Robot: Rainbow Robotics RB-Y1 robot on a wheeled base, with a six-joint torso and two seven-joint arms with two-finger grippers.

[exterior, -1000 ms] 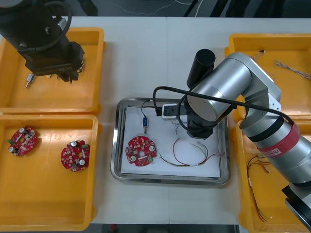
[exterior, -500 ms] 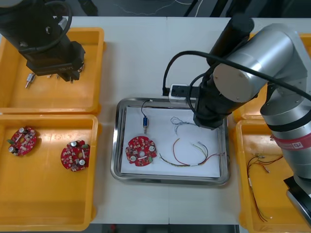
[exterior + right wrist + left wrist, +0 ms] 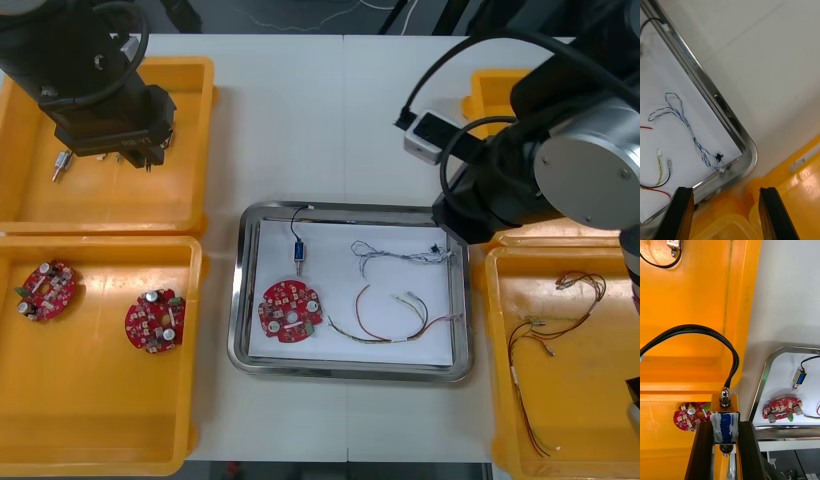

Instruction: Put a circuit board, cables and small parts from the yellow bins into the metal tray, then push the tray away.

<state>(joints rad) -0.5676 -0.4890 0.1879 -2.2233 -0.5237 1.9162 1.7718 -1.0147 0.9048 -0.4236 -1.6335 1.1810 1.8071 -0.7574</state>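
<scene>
The metal tray [image 3: 236,350] holds a round red circuit board [image 3: 290,310], a black cable with a blue part [image 3: 298,250], a twisted blue and white cable [image 3: 400,255] and a red and yellow cable [image 3: 385,325]. My right gripper [image 3: 724,215] is open with nothing between its fingers, above the tray's far right corner [image 3: 747,150], close to the blue and white cable [image 3: 685,127]. My left gripper [image 3: 725,450] hangs over the far left yellow bin [image 3: 190,120], shut on a black cable [image 3: 696,330] by its blue and metal end part.
The near left bin [image 3: 100,440] holds two circuit boards [image 3: 45,290] [image 3: 155,322]. A small metal part [image 3: 62,165] lies in the far left bin. Red and yellow cables [image 3: 545,340] lie in the near right bin. The far right bin [image 3: 490,90] sits behind my right arm.
My right arm has risen from the tray's middle and swung right, to the tray's far right corner. The blue and white cable now lies uncovered in the tray. The left arm has not moved.
</scene>
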